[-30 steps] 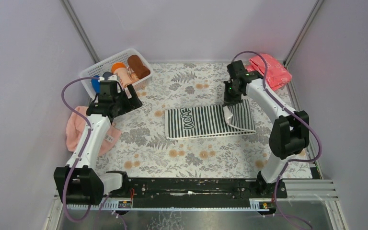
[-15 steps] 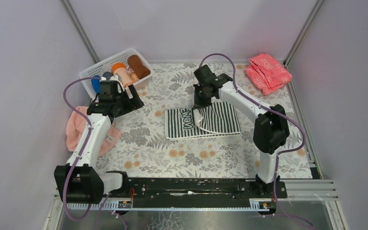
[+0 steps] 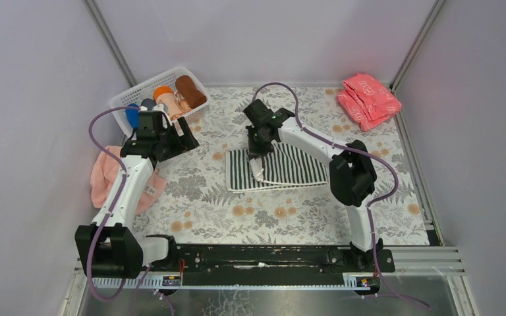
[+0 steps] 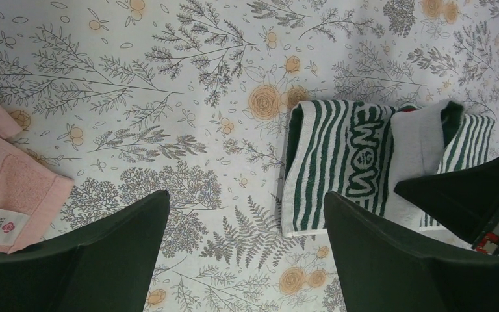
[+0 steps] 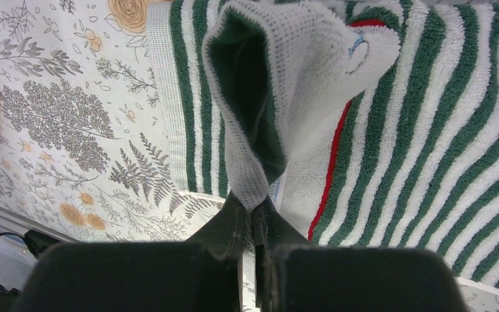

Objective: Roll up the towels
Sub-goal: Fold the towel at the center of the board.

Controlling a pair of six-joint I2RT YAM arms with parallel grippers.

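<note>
Striped towel (image 3: 290,170) lies near the middle of the floral table (image 3: 237,210) in the top view, and we see one end of it lifted and folded back over the rest. Our right gripper (image 3: 257,157) stands over that lifted end. Our left gripper (image 3: 186,140) hangs well to the left, apart from it, and the pale pink towel (image 3: 102,178) lies crumpled at the table's left edge beside that arm. A white basket (image 3: 124,100) in the far left corner holds a rust-brown roll (image 3: 191,91) among other things.

From the left wrist, we find the fingers (image 4: 110,260) spread wide with nothing between them, tablecloth and part of the striped towel below.

From the right wrist, we see the jaws pinched tight on a white-backed fold of the striped towel, raised off the flat part.
</note>
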